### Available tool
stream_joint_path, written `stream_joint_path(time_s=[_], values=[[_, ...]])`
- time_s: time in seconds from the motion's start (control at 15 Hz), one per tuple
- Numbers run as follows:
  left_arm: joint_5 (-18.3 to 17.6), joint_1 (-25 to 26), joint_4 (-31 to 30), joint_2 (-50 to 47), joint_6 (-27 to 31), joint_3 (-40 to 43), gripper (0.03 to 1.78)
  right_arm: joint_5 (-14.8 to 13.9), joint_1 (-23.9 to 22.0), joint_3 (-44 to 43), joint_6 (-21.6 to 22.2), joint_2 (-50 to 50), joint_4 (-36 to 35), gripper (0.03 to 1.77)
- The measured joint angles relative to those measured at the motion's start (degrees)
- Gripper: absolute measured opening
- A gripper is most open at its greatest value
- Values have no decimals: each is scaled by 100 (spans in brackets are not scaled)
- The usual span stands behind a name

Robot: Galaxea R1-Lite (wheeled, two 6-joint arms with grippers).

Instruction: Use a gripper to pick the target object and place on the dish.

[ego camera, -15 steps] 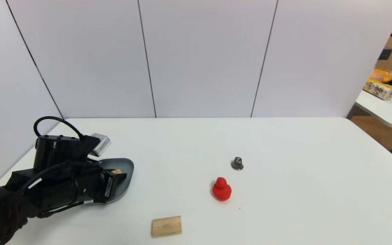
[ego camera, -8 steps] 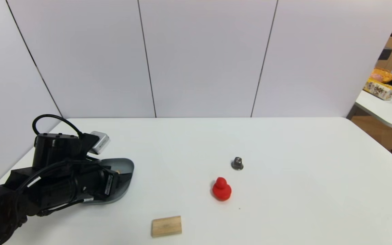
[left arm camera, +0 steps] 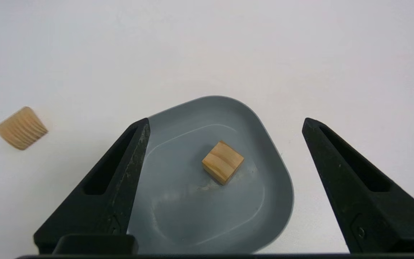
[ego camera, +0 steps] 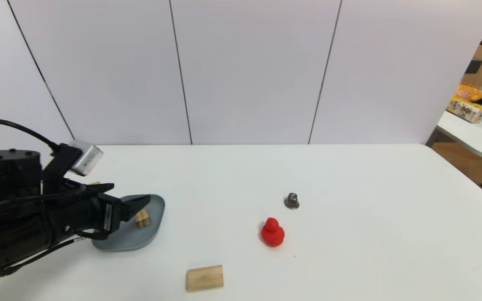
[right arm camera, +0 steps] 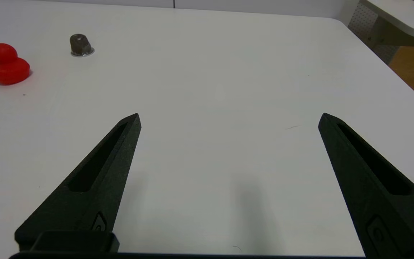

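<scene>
The target object, a small light-wood cube (ego camera: 142,218) with a darker stripe, lies free on the blue-grey dish (ego camera: 129,241) at the table's left. In the left wrist view the cube (left arm camera: 222,162) sits near the middle of the dish (left arm camera: 192,216). My left gripper (ego camera: 128,194) hangs open above the dish's near-left side, its fingers wide apart and clear of the cube; in its own view the left gripper (left arm camera: 225,121) holds nothing. My right gripper (right arm camera: 229,115) is open over bare table and does not appear in the head view.
A ridged rounded wooden piece (left arm camera: 21,127) lies on the table beside the dish. A rectangular wooden block (ego camera: 204,278) lies near the front edge. A red duck (ego camera: 272,232) and a small dark metal piece (ego camera: 291,201) stand mid-table. Wall panels close off the back.
My left gripper has opened and let go of the cube, which now rests on the dish. The gripper has risen.
</scene>
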Motion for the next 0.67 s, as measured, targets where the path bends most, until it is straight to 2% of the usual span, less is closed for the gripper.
stream_joint_path(time_s=[0.27, 0.67], values=[[57, 1, 173, -1340, 16, 193, 161, 0, 0, 0, 0, 0, 0, 171], [32, 87, 363, -3551, 137, 952, 166, 2, 0, 0, 0, 0, 0, 171]])
